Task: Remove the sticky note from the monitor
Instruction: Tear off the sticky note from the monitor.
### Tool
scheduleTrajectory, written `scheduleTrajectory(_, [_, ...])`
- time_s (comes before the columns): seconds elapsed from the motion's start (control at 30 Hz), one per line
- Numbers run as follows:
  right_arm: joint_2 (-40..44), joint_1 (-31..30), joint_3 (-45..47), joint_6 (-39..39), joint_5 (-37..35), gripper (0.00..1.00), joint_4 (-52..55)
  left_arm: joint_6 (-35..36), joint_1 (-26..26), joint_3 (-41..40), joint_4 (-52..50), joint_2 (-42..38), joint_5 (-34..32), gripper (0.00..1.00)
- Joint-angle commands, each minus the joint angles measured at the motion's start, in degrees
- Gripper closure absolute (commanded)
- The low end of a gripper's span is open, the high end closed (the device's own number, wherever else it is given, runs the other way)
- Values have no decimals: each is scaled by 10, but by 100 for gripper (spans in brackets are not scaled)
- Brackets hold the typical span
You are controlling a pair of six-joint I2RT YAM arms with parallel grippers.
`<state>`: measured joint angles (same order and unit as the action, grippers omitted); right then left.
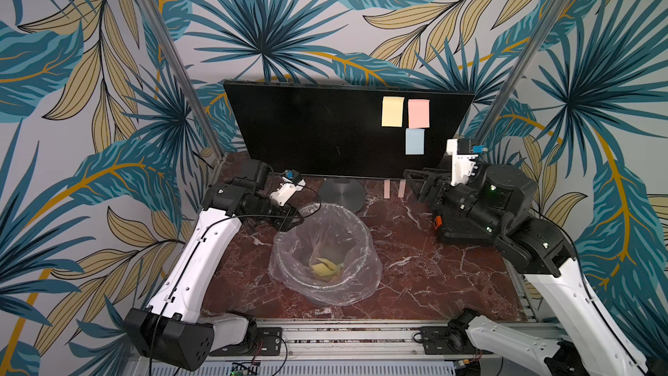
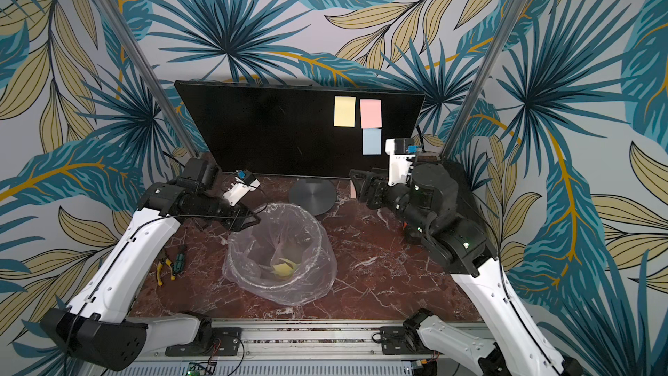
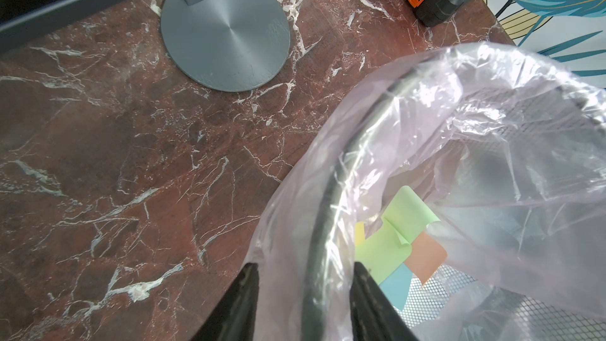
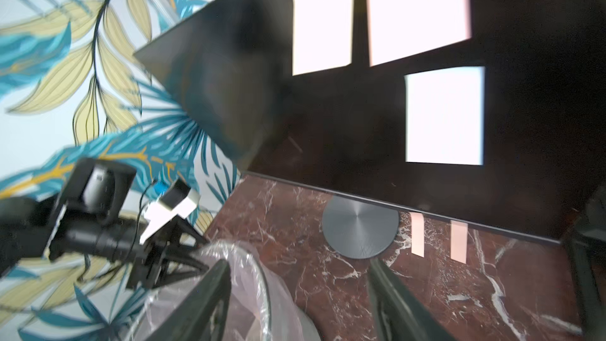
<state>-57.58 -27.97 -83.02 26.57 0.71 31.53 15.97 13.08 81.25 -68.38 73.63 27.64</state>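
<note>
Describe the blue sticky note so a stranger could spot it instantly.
On the black monitor at the back, three sticky notes cluster toward the right. The blue sticky note is the lowest, alone beneath the pink note; the yellow note sits higher.

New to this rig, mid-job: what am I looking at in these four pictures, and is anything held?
Two robot arms at a marble table. Two pictures look down from overhead; the others come from a camera on each wrist. The monitor carries three notes: yellow, pink, blue. A bagged bin before it holds discarded notes. The left hand straddles the bin's rim; whether it grips is unclear. The right hand is open, empty, facing the screen.
</note>
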Motion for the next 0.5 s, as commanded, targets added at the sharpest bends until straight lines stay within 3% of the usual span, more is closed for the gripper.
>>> scheduleTrajectory(0.0, [-9,36,16,82,41,30,-55,-2,2,-9,8,5,3,52])
scheduleTrajectory(0.3, [-60,149,11,202,129,30,-177,-3,2,-12,12,4,8,52])
scheduleTrajectory(0.47, [-95,172,-7,225,148,31,-225,-6,2,-14,14,5,6,52])
